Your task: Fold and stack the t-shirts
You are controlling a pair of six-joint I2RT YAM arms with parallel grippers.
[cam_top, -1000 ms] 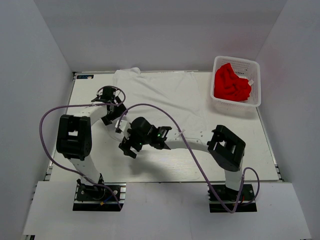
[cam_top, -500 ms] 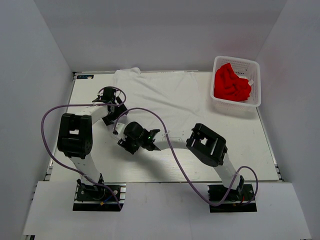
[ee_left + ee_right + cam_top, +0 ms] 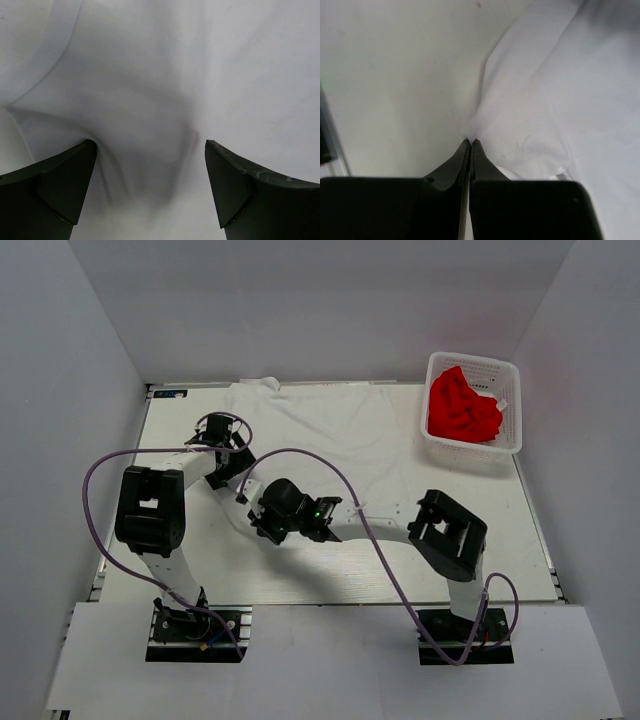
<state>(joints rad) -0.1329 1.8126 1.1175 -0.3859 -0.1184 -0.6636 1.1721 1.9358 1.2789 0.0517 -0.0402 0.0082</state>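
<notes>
The white t-shirt [image 3: 340, 430] lies spread flat over the back half of the table. My left gripper [image 3: 217, 427] stands open on its left side. In the left wrist view the dark fingers [image 3: 60, 185] press down on either side of a pucker of white cloth [image 3: 140, 100]. My right gripper [image 3: 264, 524] is at the shirt's near left corner. Its jaws [image 3: 470, 142] are shut and pinch the tip of the hem corner [image 3: 555, 110]. The red t-shirt [image 3: 462, 408] lies crumpled in the basket.
A white lattice basket [image 3: 473, 448] stands at the back right corner. Purple cables loop from both arms over the table's left and middle. Bare table [image 3: 395, 75] lies left of the pinched corner. White walls close in the back and sides.
The right gripper went from open to shut on the shirt's hem corner, shifting slightly up and right while its elbow swung left and back. The left gripper stayed open in place.
</notes>
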